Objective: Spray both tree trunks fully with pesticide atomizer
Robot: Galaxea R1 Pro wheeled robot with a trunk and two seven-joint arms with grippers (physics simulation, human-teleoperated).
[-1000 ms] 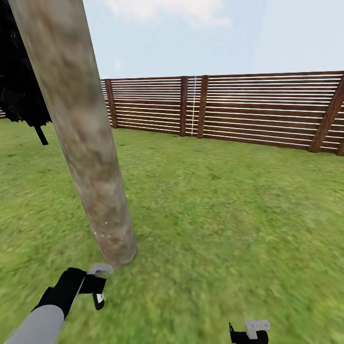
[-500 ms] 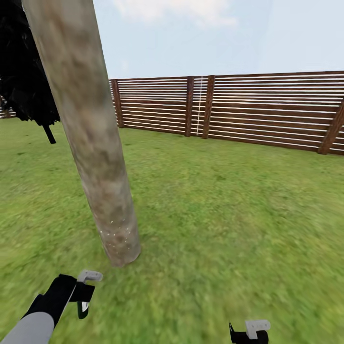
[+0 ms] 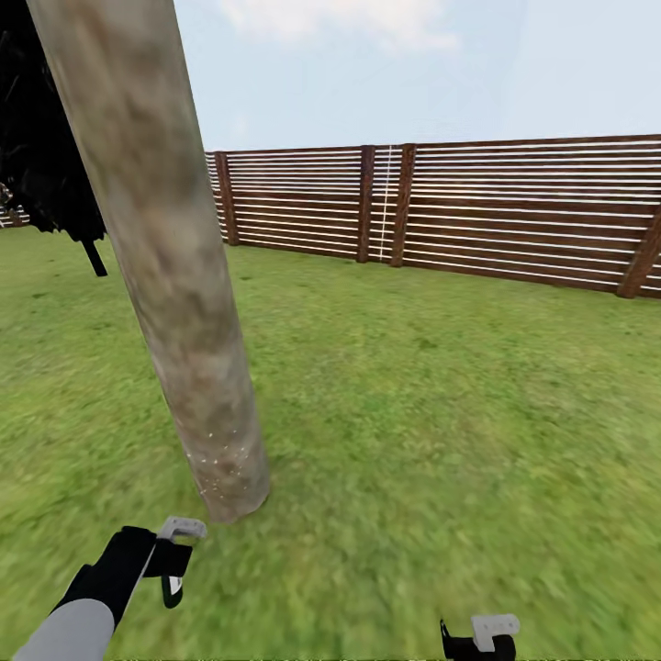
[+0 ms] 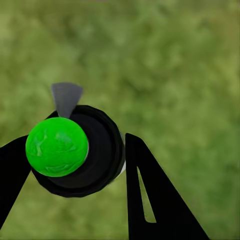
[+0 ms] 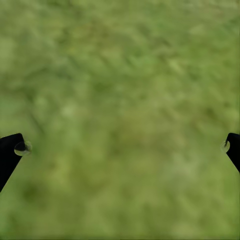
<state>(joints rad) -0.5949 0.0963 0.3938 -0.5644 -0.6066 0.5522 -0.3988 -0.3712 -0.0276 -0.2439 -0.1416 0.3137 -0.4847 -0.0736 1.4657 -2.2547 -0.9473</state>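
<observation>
A thick, mottled grey-brown tree trunk (image 3: 174,275) leans up from the grass (image 3: 413,413) at the left of the head view. Fine whitish pesticide speckles (image 3: 218,456) dot its base. My left gripper (image 3: 173,562) hovers just in front of the trunk's foot, shut on the pesticide atomizer (image 3: 182,529). In the left wrist view the atomizer (image 4: 75,150) is a black round body with a bright green ball and a grey nozzle, clamped between the black fingers (image 4: 145,195). My right gripper (image 3: 479,640) hangs low at the right, open (image 5: 120,150) over bare grass.
A brown horizontal-slat fence (image 3: 477,202) closes the lawn at the back. A black-leaved tree with a thin dark stem (image 3: 46,156) stands behind the trunk at the far left. Open lawn stretches to the right of the trunk.
The head view panned slightly left. My left gripper with the atomizer dipped back from the trunk, then rose toward it again. More speckles show on the trunk's base. The right gripper stayed still.
</observation>
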